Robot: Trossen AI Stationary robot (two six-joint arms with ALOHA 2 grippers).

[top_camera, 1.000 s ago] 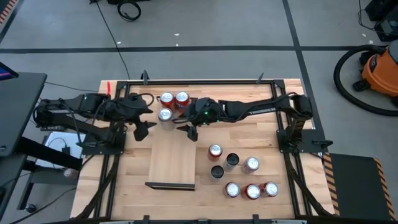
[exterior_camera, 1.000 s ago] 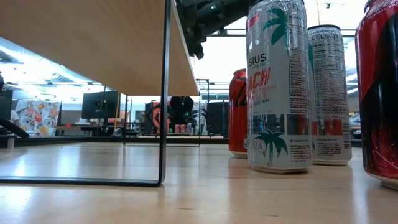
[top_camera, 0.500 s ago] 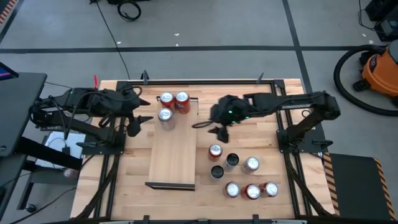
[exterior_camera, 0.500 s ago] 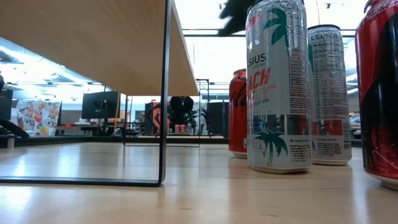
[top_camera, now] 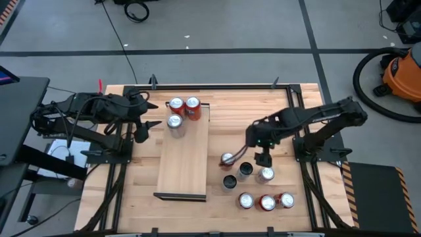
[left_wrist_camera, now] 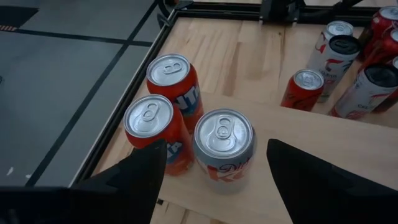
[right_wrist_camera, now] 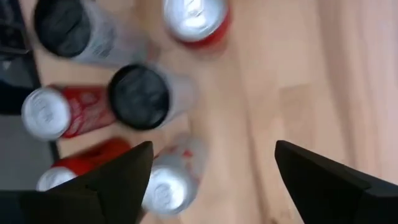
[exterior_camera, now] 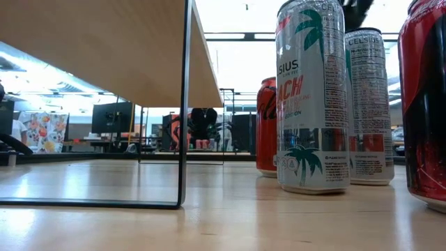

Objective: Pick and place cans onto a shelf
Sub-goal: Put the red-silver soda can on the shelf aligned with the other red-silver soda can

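I held the right gripper (top_camera: 258, 150), fingers apart, above the table near the white can; centring mattered.

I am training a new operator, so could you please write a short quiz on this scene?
1. How many cans stand on the shelf?
2. True or false: the right pincer grips a can.
3. Which pincer is above the loose cans on the table? A) left pincer B) right pincer

Key: 1. Three. 2. False: it is open and empty. 3. B.
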